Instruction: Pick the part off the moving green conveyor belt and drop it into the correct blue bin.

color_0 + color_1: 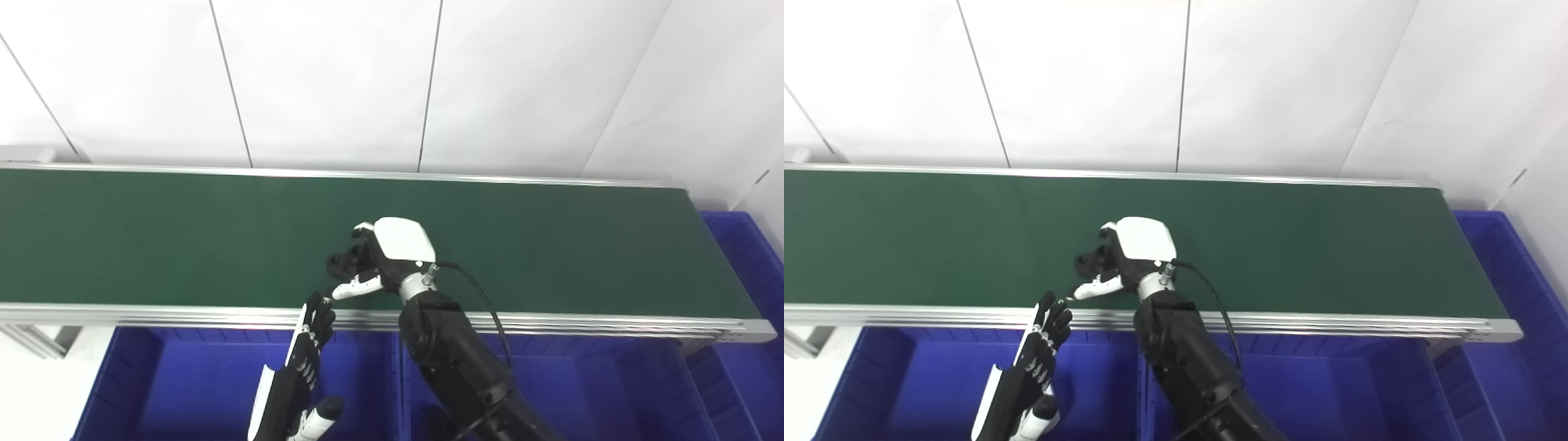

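My right hand (383,257) rests low over the green conveyor belt (153,239), near its front edge and about mid-length. Its fingers (361,245) are curled down and to the left around a small dark part (339,262), with the white thumb just below it. Most of the part is hidden by the hand. My left hand (300,367) is open, its fingers stretched upward, above the left blue bin (153,386). Its fingertips reach up to the belt's front rail, just below the right thumb. Nothing is in the left hand.
Blue bins line the belt's front side: one under the right arm (612,392) and one past the belt's right end (747,245). The belt's aluminium rail (551,321) runs between the green surface and the bins. A white panelled wall stands behind.
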